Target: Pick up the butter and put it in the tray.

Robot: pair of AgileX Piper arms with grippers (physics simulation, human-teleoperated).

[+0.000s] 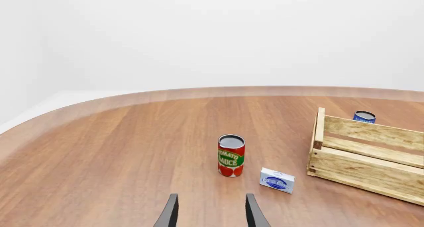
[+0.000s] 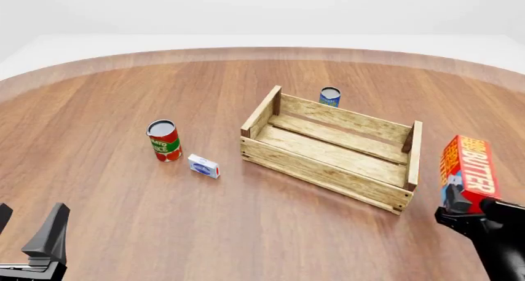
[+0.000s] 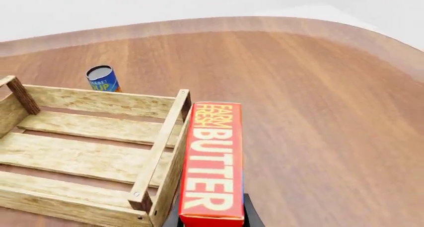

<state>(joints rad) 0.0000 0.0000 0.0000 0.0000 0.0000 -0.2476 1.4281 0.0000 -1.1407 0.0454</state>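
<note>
Right pincer (image 2: 466,214) is clamped on the butter (image 2: 469,172) at its lower end, carton upright, apparently clear of the tabletop (image 2: 246,232), just right of the tray (image 2: 328,170). Looks light, stiff, prob. slick cardboard; an end grip may let it tilt. Left pincer (image 1: 210,212) hangs apart, holding nothing.

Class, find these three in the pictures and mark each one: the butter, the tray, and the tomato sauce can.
butter (image 2: 474,170), front view, on its orange printed face.
tray (image 2: 316,165), front view, on its near slatted wall.
tomato sauce can (image 1: 231,157), left wrist view, on its label.
</note>
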